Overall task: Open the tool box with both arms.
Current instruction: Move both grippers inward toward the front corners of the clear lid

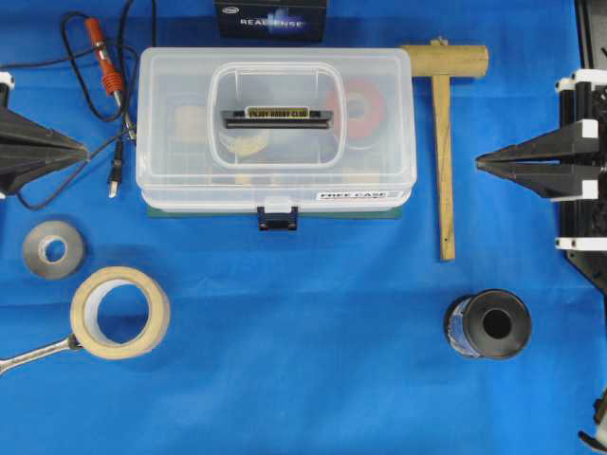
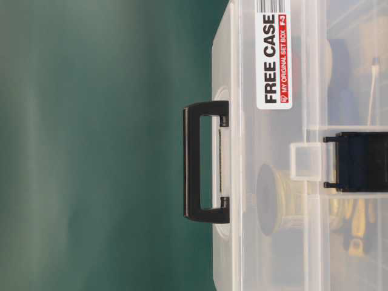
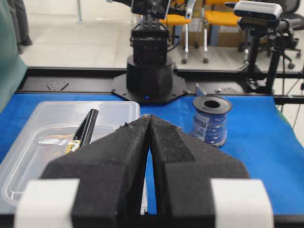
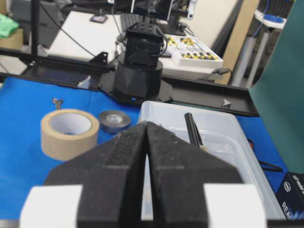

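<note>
Both grippers, left [image 1: 83, 149] and right [image 1: 480, 163], sit clenched empty; pry the latch [image 1: 277, 220] one-armed and your box [image 1: 275, 180] may slide.

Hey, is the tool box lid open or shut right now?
Shut. The tool box lid lies flat on its base, and the dark blue front latch sits down across the seam.

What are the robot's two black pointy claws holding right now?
Nothing. The left gripper and right gripper are both shut on empty air, away from the clear plastic tool box between them.
</note>
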